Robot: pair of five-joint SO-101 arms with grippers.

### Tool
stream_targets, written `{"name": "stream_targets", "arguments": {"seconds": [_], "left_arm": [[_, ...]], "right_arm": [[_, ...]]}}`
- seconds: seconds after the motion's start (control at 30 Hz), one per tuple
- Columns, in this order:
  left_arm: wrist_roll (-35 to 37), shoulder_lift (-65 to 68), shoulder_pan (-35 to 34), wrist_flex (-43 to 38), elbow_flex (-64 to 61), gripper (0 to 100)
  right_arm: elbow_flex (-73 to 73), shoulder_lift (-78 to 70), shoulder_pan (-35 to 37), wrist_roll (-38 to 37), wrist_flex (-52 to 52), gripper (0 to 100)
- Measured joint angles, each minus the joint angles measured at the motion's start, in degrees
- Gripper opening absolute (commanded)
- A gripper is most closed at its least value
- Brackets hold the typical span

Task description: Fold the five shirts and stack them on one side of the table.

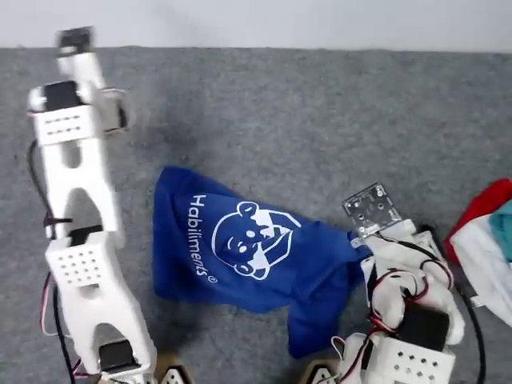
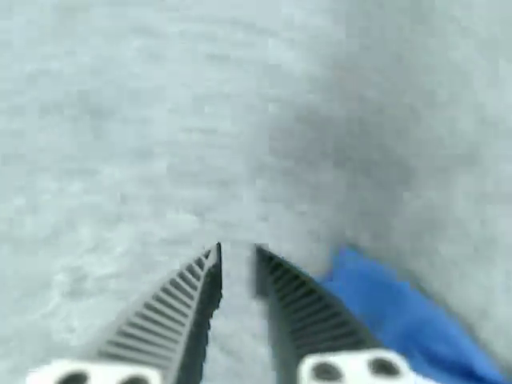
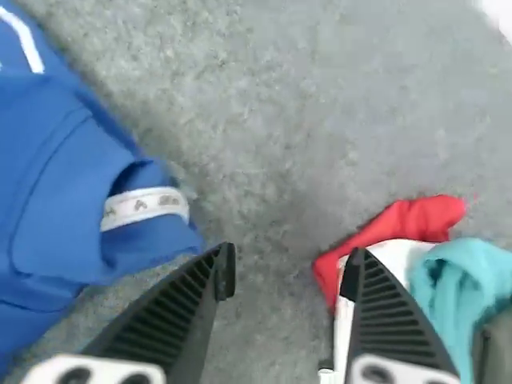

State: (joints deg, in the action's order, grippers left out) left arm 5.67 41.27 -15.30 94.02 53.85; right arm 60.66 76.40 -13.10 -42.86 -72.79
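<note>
A blue shirt [image 1: 240, 248] with a white print lies crumpled in the middle of the grey table [image 1: 320, 112]. Its collar with a white label [image 3: 144, 206] lies close beside my right gripper [image 3: 288, 272]. That gripper hangs open over bare table, between the blue shirt [image 3: 64, 160] and a pile of shirts, with nothing between its fingers. The right arm [image 1: 408, 320] sits at the shirt's right end. My left gripper [image 2: 238, 256] is open by a narrow gap over bare table, and an edge of the blue shirt [image 2: 400, 320] lies beside it. The left arm [image 1: 80, 200] stands left of the shirt.
A pile of shirts lies at the table's right edge: red [image 1: 484, 204], teal [image 1: 502, 224] and white [image 1: 488, 256]. In the right wrist view, the red shirt [image 3: 400, 224] and the teal shirt [image 3: 464, 280] lie right by one finger. The table's far half is bare.
</note>
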Motion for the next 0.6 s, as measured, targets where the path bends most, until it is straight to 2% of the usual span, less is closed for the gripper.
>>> {"name": "stream_targets", "arguments": {"seconds": [0.07,0.17,0.3,0.43,0.5,0.6], "left_arm": [[4.3,0.0,-2.4,-0.5,0.1,29],[8.4,0.0,-3.0,1.1,0.1,29],[8.4,0.1,-1.7,4.5,-0.4,29],[6.6,0.1,-0.3,4.7,-3.1,29],[5.8,-0.2,0.5,4.7,-5.5,29],[5.5,-1.7,2.3,4.7,-9.8,29]], "right_arm": [[1.1,-0.1,1.4,0.0,0.0,23.5],[1.5,-0.9,2.9,0.0,0.9,30.2],[0.6,-10.3,3.1,0.4,4.3,31.4],[-10.5,-25.8,3.3,6.5,4.6,31.5],[-19.2,-36.2,4.6,10.3,0.4,31.6],[-33.8,-54.5,9.6,13.2,-11.5,31.5]]}}
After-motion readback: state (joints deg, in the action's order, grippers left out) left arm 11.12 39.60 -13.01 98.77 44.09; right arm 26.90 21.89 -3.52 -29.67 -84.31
